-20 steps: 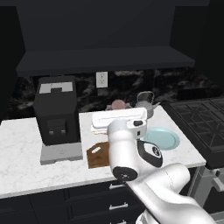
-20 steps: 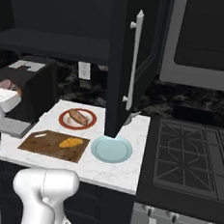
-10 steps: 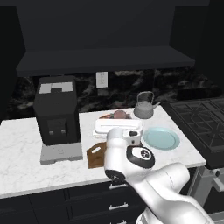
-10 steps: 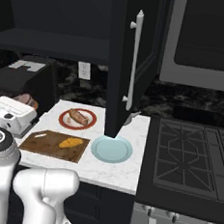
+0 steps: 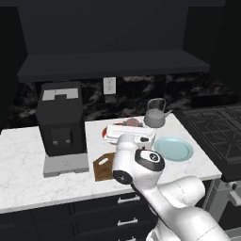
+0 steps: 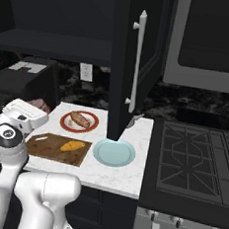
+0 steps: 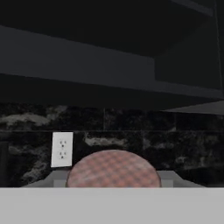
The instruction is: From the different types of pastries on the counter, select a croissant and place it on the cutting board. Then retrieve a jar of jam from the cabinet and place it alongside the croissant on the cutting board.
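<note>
My gripper is shut on the jar of jam, whose round pink-red checked top rises between the grey fingers. The white hand hovers high near the front of the counter, short of the red-rimmed plate, with the jar at its far end. The croissant, small and golden-orange, lies on the brown cutting board. In the left base view the board sits just below the hand. The long brown bun rests on its red-rimmed plate. The dark cabinet hangs above.
A black coffee machine stands left of the board. A grey kettle is at the back, and a pale blue plate lies right of the hand. The open cabinet door hangs over that plate. A stove borders the counter's right end.
The hand with the jar has sunk a little and drifted toward the board, and the arm's upper joints have turned. Nothing on the counter has moved.
</note>
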